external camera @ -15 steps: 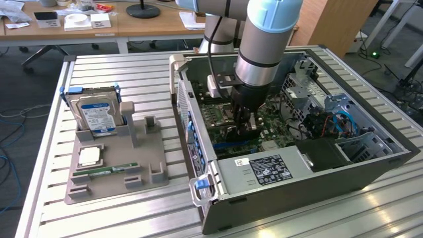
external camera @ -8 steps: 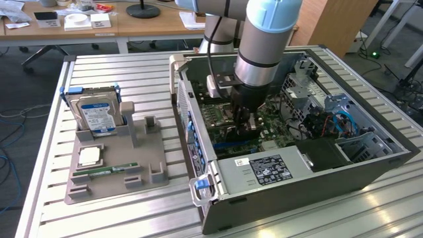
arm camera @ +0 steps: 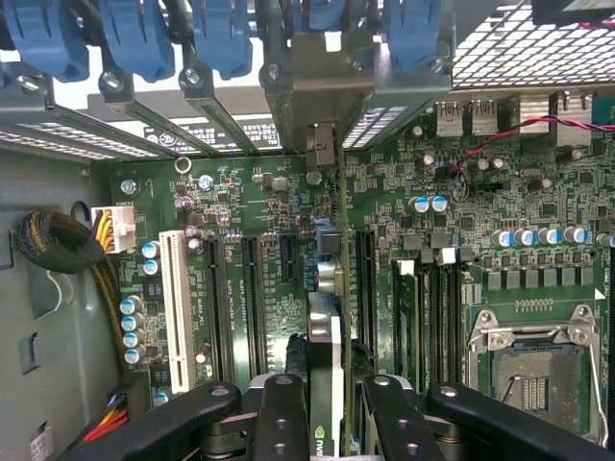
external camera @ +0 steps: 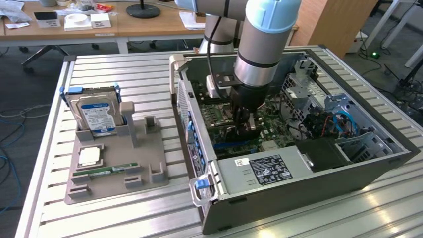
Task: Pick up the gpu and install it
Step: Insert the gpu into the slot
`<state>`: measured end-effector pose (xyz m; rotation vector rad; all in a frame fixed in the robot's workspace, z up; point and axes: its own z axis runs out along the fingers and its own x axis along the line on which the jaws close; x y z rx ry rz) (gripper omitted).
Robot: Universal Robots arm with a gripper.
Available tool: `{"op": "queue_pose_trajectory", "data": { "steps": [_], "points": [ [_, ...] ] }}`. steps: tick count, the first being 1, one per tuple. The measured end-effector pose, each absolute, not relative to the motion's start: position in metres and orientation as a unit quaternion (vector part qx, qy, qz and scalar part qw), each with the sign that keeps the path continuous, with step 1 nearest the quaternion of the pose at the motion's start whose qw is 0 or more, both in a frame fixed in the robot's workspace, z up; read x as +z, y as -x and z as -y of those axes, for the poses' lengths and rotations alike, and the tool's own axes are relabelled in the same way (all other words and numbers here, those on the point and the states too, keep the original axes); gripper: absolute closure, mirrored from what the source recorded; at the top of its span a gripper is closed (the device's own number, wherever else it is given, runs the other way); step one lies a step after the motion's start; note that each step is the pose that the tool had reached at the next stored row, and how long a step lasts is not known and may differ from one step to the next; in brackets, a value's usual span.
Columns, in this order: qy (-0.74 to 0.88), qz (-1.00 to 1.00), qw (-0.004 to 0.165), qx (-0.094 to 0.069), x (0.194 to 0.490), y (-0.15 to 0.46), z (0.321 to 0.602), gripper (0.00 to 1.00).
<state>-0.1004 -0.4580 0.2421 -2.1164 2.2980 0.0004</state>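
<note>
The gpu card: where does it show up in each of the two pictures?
Exterior view: the gpu hangs in the gripper, down inside the open computer case, over the green motherboard.
Wrist view: the gpu stands edge-on between the black fingers, running toward the case's rear slots.
Shared landmark: the green motherboard.

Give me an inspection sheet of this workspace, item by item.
Surface: slatted metal table, carrying a grey parts holder and an open computer case.
Job's things: gpu held edge-on between the fingers, low over the motherboard slots.
Clutter: hard drive, processor and memory stick sit in the holder.
Grippers: gripper inside the case, shut on the gpu.
Cables: braided bundle by the case wall; red-black wire over the board.
Surroundings: wooden desks behind.
</note>
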Motion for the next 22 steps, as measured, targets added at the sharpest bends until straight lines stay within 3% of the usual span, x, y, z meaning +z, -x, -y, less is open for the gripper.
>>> {"op": "queue_pose_trajectory", "data": {
  "steps": [22],
  "points": [
    [0.677,-0.736,0.009,0.000,0.2408,0.1005,0.4580,0.73]
  ]
}}
